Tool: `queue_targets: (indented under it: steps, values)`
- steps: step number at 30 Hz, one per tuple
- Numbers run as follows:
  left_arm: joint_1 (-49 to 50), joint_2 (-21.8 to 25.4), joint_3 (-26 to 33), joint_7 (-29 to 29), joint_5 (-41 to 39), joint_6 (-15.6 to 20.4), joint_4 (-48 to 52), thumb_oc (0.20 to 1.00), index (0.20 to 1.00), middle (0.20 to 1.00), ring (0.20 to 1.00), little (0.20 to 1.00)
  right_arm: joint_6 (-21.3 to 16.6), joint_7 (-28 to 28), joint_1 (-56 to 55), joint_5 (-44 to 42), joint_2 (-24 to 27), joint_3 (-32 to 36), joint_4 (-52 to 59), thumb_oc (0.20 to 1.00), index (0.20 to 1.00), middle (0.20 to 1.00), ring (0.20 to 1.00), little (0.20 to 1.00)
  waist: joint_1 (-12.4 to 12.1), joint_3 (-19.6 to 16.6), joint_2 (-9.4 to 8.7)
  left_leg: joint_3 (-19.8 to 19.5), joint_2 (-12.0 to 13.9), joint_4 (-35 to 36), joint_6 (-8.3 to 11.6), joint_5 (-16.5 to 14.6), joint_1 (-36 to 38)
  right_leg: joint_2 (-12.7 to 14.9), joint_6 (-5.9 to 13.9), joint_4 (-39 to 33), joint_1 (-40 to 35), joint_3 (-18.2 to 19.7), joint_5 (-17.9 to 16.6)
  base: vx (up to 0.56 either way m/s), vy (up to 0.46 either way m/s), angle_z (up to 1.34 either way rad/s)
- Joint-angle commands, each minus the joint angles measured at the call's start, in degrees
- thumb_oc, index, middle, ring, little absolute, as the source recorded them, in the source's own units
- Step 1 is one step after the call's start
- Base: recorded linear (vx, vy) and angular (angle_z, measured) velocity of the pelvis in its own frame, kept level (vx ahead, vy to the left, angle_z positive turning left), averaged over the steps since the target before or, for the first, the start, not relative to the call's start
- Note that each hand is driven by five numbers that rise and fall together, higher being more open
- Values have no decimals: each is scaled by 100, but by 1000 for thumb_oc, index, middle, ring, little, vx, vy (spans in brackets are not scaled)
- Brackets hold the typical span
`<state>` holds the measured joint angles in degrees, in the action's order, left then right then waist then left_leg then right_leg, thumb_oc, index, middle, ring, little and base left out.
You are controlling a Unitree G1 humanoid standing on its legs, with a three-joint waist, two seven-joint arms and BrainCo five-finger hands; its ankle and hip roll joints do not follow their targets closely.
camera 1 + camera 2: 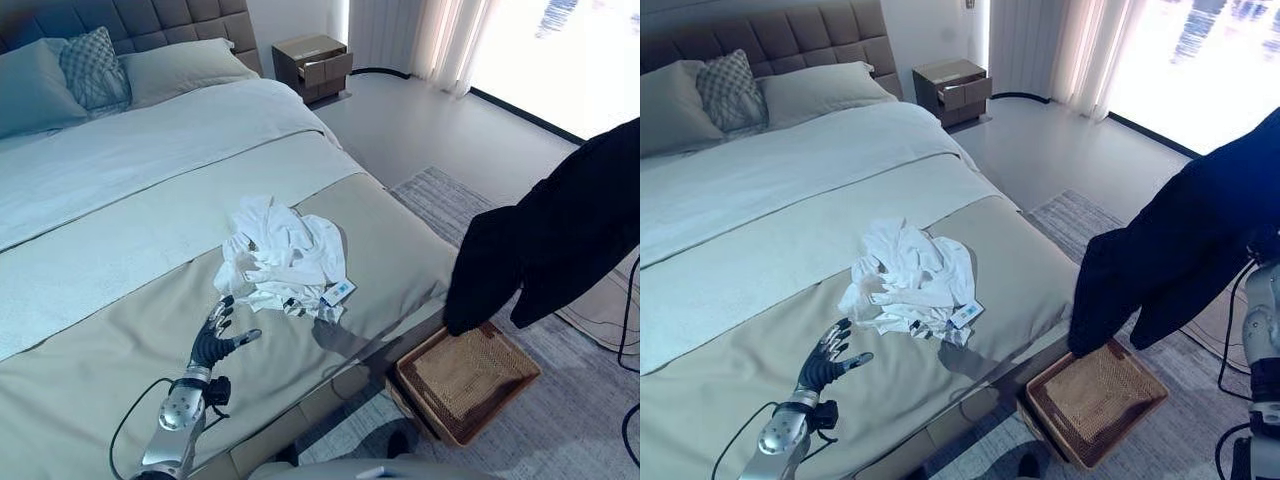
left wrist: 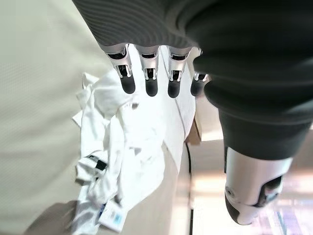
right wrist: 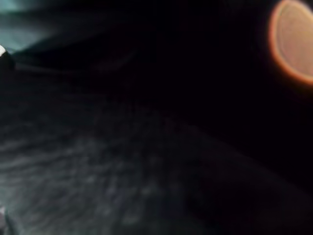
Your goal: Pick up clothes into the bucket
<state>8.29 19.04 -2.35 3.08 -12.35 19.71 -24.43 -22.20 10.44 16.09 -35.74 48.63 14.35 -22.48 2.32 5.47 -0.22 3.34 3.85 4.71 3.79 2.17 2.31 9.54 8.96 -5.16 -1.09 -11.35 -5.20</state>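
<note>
We see a crumpled white garment (image 1: 283,257) lying in the middle of the frame on the beige cover at the foot of the bed (image 1: 90,380), with a small tag at its lower right edge. Below and to the left of it, in the lower left of the frame, the left hand (image 1: 213,340) hovers over the cover with its fingers (image 2: 149,83) spread and straight, holding nothing; their dark tips point toward the white garment and sit just short of it.

On the right side of the frame a large black garment (image 1: 560,240) hangs down, its lower end reaching just above a woven brown basket (image 1: 515,385) that sits on the grey rug (image 1: 440,200) beside the bed. The black cloth covers the right hand, so we cannot tell how its fingers stand; the right wrist view is almost wholly dark fabric, and it is probably this same garment.

Pillows (image 1: 95,65) lie at the head of the bed in the upper left, and a bedside cabinet (image 1: 314,66) stands at the top centre
</note>
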Motion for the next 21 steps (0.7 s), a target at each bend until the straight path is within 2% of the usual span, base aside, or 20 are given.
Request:
queue_targets:
  steps: [1,6,8,9,10,11,12,16,21]
  values:
    - [-99,300,302,271,-138,523,411,1000,1000,1000,1000,1000,-290,110,204,300,-232,196,223,200,200,200,200,200,-13,-184,-503,-62,15,-679,-10,-260,-344,358,263,352,176,85,-213,0,0,0]
    - [-7,226,719,395,-376,663,807,1000,1000,1000,1000,1000,-192,486,-355,838,-794,465,125,200,200,200,200,200,-17,-9,-436,-124,-16,-956,-52,-446,-463,403,250,579,229,103,-39,-12,-2,2]
    - [-32,233,851,404,-523,737,925,1000,1000,1000,1000,1000,-160,520,-391,967,-890,464,106,200,200,200,200,200,-18,179,-382,-148,-70,-1133,-95,-503,-588,467,236,894,385,150,67,-133,22,3]
    - [-75,191,935,362,-833,775,1019,1000,1000,1000,1000,1000,-148,550,-360,997,-1002,417,93,200,200,200,200,200,-11,415,-324,-161,-113,-1316,-116,-545,-731,532,201,1208,593,197,161,-161,33,-1]
    - [-82,196,947,347,-850,775,1017,1000,1000,1000,1000,1000,-145,555,-345,1001,-1005,413,95,200,200,200,200,200,-6,420,-329,-161,-117,-1355,-119,-561,-759,541,202,1261,629,208,186,-250,43,-4]
    - [-152,166,989,372,-1024,820,1116,1000,1000,1000,1000,1000,-155,574,-301,1012,-1123,379,107,200,200,200,200,200,-7,700,-278,-186,-181,-1653,-129,-596,-1009,606,169,1588,866,245,243,-160,27,-1]
    - [-175,172,1007,361,-1038,817,1114,1000,1000,1000,1000,1000,-151,582,-272,1022,-1130,379,110,200,200,200,200,200,5,705,-288,-191,-191,-1783,-135,-648,-1108,626,172,1710,960,265,298,-218,29,2]
    - [-194,92,1079,440,-1178,929,1526,1000,1000,1000,1000,1000,-197,816,-149,1115,-1379,434,2,200,200,200,200,200,9,1128,-208,-272,-225,-2695,-118,-834,-1968,745,107,2470,1666,326,478,-196,-18,11]
    - [-139,50,1053,553,-1305,999,1728,1000,1000,1000,1000,1000,-328,1158,210,1038,-1306,484,-313,200,200,200,200,200,8,1250,-74,-320,-207,-3273,-113,-912,-2850,760,36,3046,2560,436,582,-151,-18,12]
